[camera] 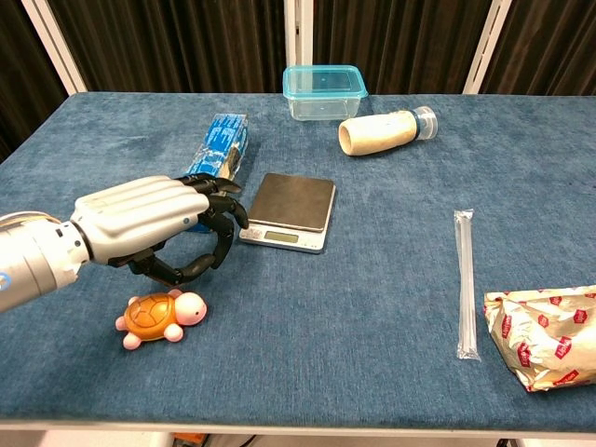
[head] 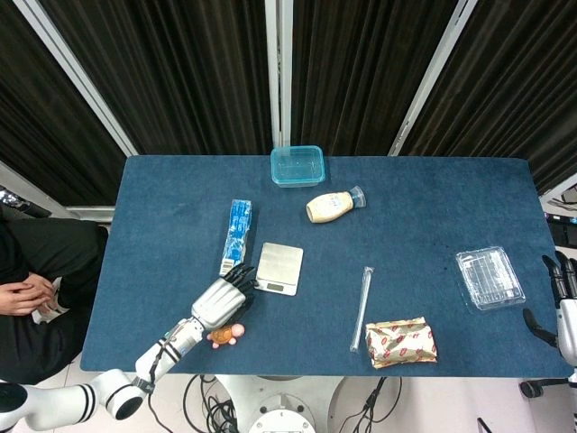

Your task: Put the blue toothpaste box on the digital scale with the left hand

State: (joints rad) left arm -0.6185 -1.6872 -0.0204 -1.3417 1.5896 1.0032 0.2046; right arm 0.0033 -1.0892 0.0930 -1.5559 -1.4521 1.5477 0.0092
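The blue toothpaste box (head: 237, 234) (camera: 219, 144) lies flat on the table, left of the digital scale (head: 279, 268) (camera: 289, 210), whose silver platform is bare. My left hand (head: 219, 302) (camera: 154, 228) hovers above the table just in front of the box's near end, fingers spread and curved, holding nothing. It covers the near end of the box in the chest view. My right hand (head: 563, 307) shows at the far right edge of the head view, off the table, holding nothing, its fingers apart.
An orange toy turtle (head: 224, 335) (camera: 158, 317) sits just on the near side of my left hand. A teal container (head: 297, 165), a lying bottle (head: 334, 206), a clear straw (head: 361, 307), a snack bag (head: 401, 342) and a clear plastic tray (head: 489, 277) lie further right.
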